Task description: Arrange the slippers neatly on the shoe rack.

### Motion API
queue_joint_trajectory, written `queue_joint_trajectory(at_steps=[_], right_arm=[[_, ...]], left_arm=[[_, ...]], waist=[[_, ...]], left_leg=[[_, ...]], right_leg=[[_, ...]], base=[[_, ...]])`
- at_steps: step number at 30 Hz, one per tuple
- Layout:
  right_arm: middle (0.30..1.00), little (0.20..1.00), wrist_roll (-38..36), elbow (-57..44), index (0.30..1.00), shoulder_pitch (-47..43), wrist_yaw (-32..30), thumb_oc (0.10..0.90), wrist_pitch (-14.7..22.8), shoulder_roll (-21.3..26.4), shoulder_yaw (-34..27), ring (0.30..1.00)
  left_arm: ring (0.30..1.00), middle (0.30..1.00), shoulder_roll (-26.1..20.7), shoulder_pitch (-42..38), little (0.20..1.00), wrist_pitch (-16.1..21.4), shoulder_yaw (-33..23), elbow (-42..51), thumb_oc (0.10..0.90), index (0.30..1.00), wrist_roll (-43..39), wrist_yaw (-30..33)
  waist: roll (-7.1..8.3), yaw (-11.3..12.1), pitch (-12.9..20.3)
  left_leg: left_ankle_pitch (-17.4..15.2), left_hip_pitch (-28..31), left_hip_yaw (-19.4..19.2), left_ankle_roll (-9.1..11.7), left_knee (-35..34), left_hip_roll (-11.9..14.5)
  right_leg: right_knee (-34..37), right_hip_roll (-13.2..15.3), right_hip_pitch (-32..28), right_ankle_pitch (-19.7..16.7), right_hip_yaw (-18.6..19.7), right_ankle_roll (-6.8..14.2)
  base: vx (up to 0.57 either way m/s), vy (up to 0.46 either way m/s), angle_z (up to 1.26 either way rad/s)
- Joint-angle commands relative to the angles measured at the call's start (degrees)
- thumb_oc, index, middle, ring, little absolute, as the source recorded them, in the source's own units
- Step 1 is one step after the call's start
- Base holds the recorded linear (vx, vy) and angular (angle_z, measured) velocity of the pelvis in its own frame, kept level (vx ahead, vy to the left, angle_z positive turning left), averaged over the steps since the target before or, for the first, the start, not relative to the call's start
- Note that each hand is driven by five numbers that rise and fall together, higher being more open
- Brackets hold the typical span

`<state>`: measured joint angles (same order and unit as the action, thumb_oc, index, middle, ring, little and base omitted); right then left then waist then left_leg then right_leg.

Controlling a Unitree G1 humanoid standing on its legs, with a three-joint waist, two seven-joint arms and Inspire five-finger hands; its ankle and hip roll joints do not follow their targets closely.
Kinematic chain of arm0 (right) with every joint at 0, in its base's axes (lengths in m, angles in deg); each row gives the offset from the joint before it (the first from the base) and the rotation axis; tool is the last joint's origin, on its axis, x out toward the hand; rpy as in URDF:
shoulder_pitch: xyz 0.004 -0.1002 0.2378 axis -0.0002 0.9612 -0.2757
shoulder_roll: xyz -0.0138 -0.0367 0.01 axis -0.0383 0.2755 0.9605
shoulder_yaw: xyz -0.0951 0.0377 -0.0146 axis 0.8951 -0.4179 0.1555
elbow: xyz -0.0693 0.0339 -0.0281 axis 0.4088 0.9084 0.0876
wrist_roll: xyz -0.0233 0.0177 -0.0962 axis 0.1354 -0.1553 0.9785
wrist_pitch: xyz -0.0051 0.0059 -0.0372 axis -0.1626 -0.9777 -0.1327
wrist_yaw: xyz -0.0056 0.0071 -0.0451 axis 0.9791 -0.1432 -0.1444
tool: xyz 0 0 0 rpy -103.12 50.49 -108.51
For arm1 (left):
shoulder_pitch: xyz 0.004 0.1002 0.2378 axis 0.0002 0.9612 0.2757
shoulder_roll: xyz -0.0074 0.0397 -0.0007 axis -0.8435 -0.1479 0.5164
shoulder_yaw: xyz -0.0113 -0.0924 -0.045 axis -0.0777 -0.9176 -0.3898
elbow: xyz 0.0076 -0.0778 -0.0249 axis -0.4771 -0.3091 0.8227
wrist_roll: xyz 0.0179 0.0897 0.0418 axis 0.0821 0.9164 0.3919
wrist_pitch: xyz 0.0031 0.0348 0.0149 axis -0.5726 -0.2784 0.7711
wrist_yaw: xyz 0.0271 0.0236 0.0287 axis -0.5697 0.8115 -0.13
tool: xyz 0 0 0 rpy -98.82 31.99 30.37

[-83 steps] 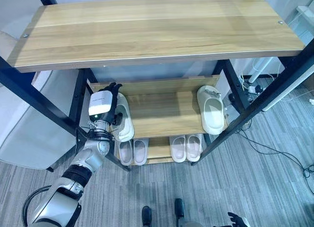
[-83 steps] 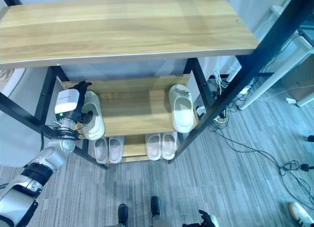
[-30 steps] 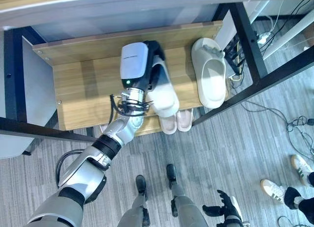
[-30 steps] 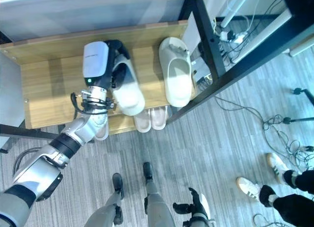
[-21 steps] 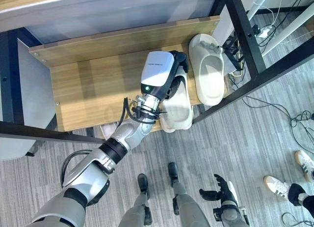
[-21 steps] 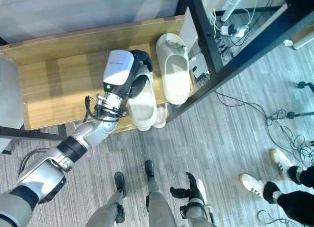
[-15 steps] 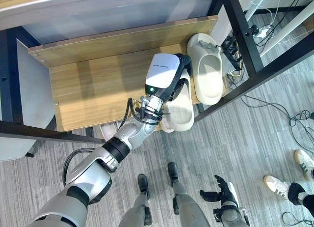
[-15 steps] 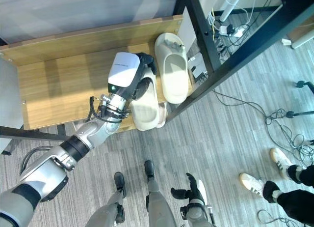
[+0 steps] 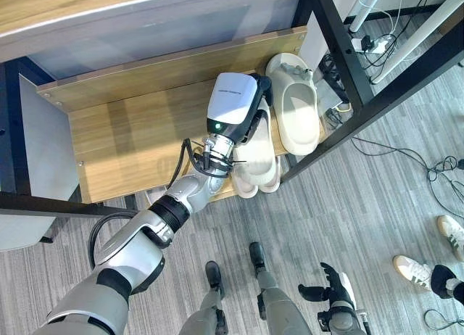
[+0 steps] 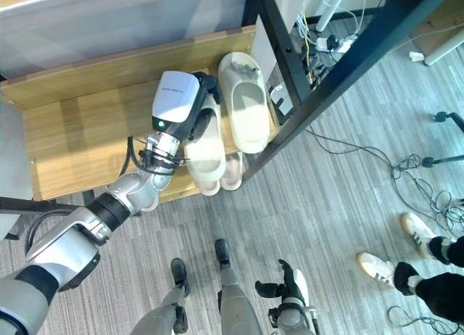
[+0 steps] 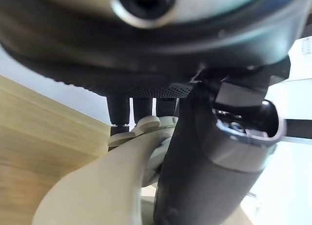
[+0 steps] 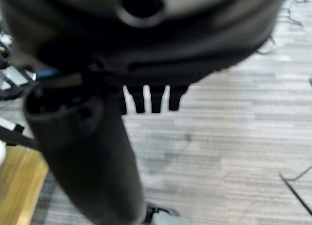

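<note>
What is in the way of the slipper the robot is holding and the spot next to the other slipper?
Nothing visible. The left hand holds the slipper on the shelf, already right beside the other slipper, with no object between them.

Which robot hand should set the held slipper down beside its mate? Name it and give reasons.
Left. The left robot hand is already on the middle shelf, fingers curled round the cream slipper right beside the other slipper. The right robot hand hangs low over the floor, holding nothing.

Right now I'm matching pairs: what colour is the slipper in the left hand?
Cream slipper, best in left eye view.
</note>
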<state>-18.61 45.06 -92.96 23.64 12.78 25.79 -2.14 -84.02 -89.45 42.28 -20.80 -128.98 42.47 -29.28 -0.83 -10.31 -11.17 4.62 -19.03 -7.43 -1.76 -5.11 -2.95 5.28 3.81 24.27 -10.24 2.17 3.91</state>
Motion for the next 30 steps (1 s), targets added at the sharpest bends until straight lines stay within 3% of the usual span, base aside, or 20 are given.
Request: queue_joint_trajectory(at_steps=[1, 9, 26, 27, 28, 30], right_arm=[[0.9, 0.9, -0.7, 0.5, 0.9, 4.3, -2.3, 0.8, 0.8, 5.5, -1.5, 0.9], [0.9, 0.9, -0.6, 0.7, 0.9, 3.7, -2.4, 0.8, 0.3, 5.0, -1.2, 0.9], [0.9, 0.9, -1.4, 1.2, 0.9, 2.3, -3.0, 0.8, 0.4, 5.8, -1.2, 0.9], [0.9, 0.9, -1.3, 1.1, 0.9, 2.1, -3.1, 0.8, 0.3, 5.8, -1.0, 0.9], [0.9, 0.9, -1.3, 1.1, 0.9, 1.8, -3.1, 0.8, 0.3, 5.7, -1.0, 0.9], [0.9, 0.9, -1.4, 0.9, 0.9, 1.9, -3.0, 0.8, 0.3, 5.4, -1.0, 0.9]], left_arm=[[0.3, 0.3, 0.0, -4.3, 0.3, 0.1, -3.6, -0.8, 0.4, 0.3, 0.5, 3.9], [0.3, 0.3, -0.8, -4.3, 0.3, -0.3, -5.5, -0.2, 0.4, 0.3, -1.0, 5.0], [0.3, 0.3, -0.5, -14.3, 0.3, -0.3, -1.5, -4.2, 0.4, 0.3, -2.3, 3.1], [0.512, 0.512, -0.3, -14.8, 0.512, -0.4, -1.4, -4.7, 0.541, 0.512, -2.4, 2.7], [0.9, 0.9, 0.1, -15.1, 0.9, -0.4, -1.7, -4.8, 0.8, 0.9, -2.6, 2.5], [0.9, 0.9, 0.6, -14.6, 0.9, -0.3, -2.9, -4.3, 0.8, 0.9, -3.3, 3.0]], waist=[[-0.86, 0.8, 2.9], [-0.75, 0.9, 3.0], [-0.2, -0.4, 1.8], [-0.2, -0.5, 1.8], [-0.26, -0.3, 1.8], [-0.21, -0.2, 1.8]], left_leg=[[-3.2, -0.6, 2.9, 3.6, 0.1, 1.4], [-3.1, -0.6, 3.0, 3.7, 0.1, 1.5], [-2.4, -3.4, 2.3, 3.8, 0.1, 1.5], [-2.4, -3.6, 2.2, 3.8, 0.1, 1.5], [-2.4, -3.6, 2.2, 3.8, 0.1, 1.5], [-2.4, -3.4, 2.4, 3.8, 0.1, 1.5]], right_leg=[[-0.9, 1.2, -1.5, 3.9, -0.5, 5.1], [-1.0, 1.3, -1.4, 3.9, -0.8, 4.8], [-1.0, 1.2, 1.5, 3.1, -0.5, 5.0], [-1.0, 1.3, 1.6, 3.0, -0.5, 5.0], [-0.9, 1.2, 1.6, 3.0, -0.6, 5.0], [-0.9, 1.2, 1.4, 3.2, -0.7, 5.0]], base=[[0.0, 0.0, 0.0], [0.0, 0.0, 0.0], [0.0, -0.001, 0.0], [0.0, 0.0, 0.0], [0.0, 0.0, 0.0], [0.0, 0.0, 0.0]])
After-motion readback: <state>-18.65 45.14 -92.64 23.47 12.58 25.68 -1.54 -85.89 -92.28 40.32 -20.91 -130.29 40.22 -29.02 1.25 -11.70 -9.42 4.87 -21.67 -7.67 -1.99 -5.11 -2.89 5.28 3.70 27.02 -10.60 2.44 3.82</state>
